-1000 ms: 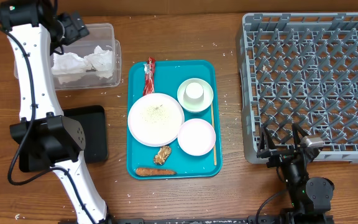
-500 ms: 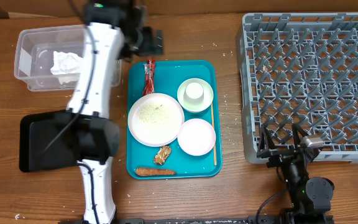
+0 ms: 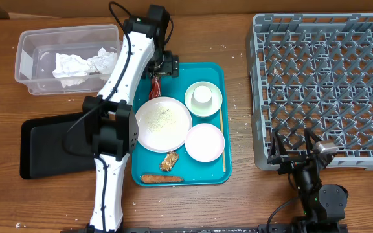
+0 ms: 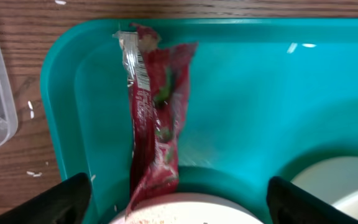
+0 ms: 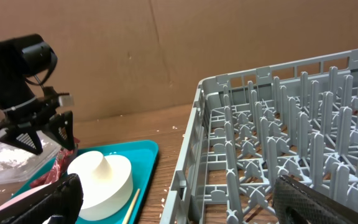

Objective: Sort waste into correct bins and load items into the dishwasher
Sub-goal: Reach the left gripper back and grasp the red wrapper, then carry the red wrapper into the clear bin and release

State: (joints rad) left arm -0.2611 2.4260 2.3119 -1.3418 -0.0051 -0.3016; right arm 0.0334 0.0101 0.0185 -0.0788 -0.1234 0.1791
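**Left gripper open over the red wrapper**

The left gripper (image 4: 179, 205) is wide open and holds nothing. Its two black fingers (image 4: 61, 199) show at the bottom corners of the wrist view. The red-and-silver wrapper (image 4: 157, 124) lies below, between the two fingers. Whether they touch it cannot be told. The wrapper lies long and flat by the left edge of the teal tray (image 3: 180, 76), near the far corner. Its near end meets the rim of the white plate (image 3: 162, 123), so that side is tight. The tray floor to the right of the wrapper is bare.

The right gripper (image 5: 185, 205) is wide open and empty too. It is held up above the table, just beside the near edge of the grey dish rack (image 3: 322, 84), well apart from the wrapper.

The clear tub (image 3: 37, 55) stands just left of the teal tray, with crumpled napkins (image 3: 83, 65) inside. The black tray (image 3: 44, 145) lies nearer the robot than the tub.

Also on the teal tray:
- The back bowl (image 3: 215, 103) with a small cup (image 3: 203, 96) in it.
- The front bowl (image 3: 204, 142).
- The thin wooden stick (image 3: 223, 142) by the right edge.
- The brown lump (image 3: 169, 160).
- The carrot.
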